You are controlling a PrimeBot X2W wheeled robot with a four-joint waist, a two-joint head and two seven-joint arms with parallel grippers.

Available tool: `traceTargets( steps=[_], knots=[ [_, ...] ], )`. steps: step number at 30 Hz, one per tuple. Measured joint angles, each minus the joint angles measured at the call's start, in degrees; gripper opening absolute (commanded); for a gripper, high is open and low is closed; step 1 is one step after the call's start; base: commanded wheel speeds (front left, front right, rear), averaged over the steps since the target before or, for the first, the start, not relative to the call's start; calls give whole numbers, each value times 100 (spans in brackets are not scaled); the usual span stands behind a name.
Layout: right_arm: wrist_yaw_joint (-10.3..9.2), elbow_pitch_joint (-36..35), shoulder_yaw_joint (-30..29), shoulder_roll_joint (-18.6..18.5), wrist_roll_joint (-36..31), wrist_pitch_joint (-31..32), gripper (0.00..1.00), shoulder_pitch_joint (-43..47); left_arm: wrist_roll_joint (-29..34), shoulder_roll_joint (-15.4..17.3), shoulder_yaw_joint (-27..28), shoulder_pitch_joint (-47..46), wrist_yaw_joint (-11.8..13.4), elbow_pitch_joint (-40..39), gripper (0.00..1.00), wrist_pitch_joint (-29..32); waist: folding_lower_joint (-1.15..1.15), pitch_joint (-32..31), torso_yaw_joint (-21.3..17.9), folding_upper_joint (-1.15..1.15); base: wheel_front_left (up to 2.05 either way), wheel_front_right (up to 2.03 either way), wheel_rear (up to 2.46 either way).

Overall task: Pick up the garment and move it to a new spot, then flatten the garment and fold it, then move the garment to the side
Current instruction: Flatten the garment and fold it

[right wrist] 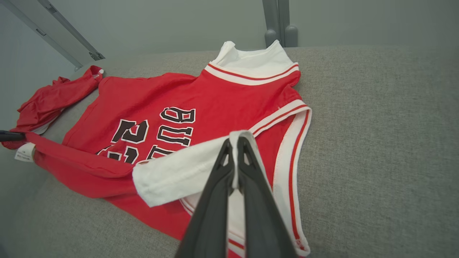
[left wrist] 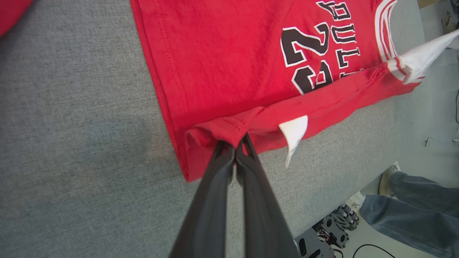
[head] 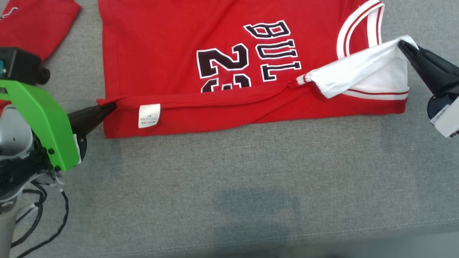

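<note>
The garment [head: 172, 43] is a red jersey with black-and-white lettering and white trim, spread on the grey cushion. Its near edge is folded up into a long strip. My left gripper [head: 109, 107] is shut on the garment's hem corner at the left end of that strip, seen up close in the left wrist view [left wrist: 239, 141]. My right gripper [head: 403, 44] is shut on the white sleeve at the right end and holds it lifted; the right wrist view shows the pinch [right wrist: 235, 141]. A white care label [head: 149, 115] hangs from the folded strip.
A second red cloth [head: 36, 21] lies at the far left of the cushion [head: 251, 179]. Past the cushion's edge in the left wrist view are a person's legs in jeans [left wrist: 412, 204] and a dark device [left wrist: 330, 229] on the floor.
</note>
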Motion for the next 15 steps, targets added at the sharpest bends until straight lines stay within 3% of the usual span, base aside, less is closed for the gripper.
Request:
traceTargets(
  steps=[15],
  knots=[
    [0,448,244,63,3,97,0,-609,309,-67,24,-679,80,664,0,292,0,380,-314,0,0,0,0]
  ],
)
